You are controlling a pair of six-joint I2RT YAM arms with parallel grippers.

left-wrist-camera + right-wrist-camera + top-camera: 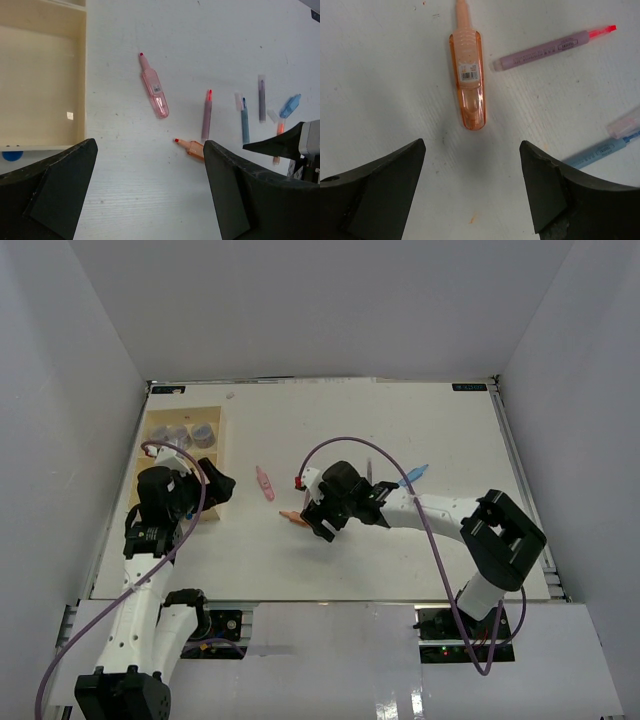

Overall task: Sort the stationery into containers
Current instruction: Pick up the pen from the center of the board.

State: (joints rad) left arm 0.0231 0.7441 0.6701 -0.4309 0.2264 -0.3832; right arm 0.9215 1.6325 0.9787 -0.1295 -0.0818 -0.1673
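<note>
Three pots (181, 433) in tray (220, 445) at left, left gripper (150, 145) spread empty by tray's right edge, pink pen (265, 483) on table (380, 430), orange pen (467, 80) just before right gripper (471, 145), fingers apart, empty, blue pen (413, 476) beyond.

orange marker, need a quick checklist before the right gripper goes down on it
1. Right gripper open, nothing held: ok.
2. Orange marker lying free, touching nothing else: ok.
3. Marker between the jaws: not ok, it lies just ahead of them.
4. Jaws set either side of its long axis: ok.
5. Purple marker apart from it: ok.
6. Height above the table: cannot tell.
</note>
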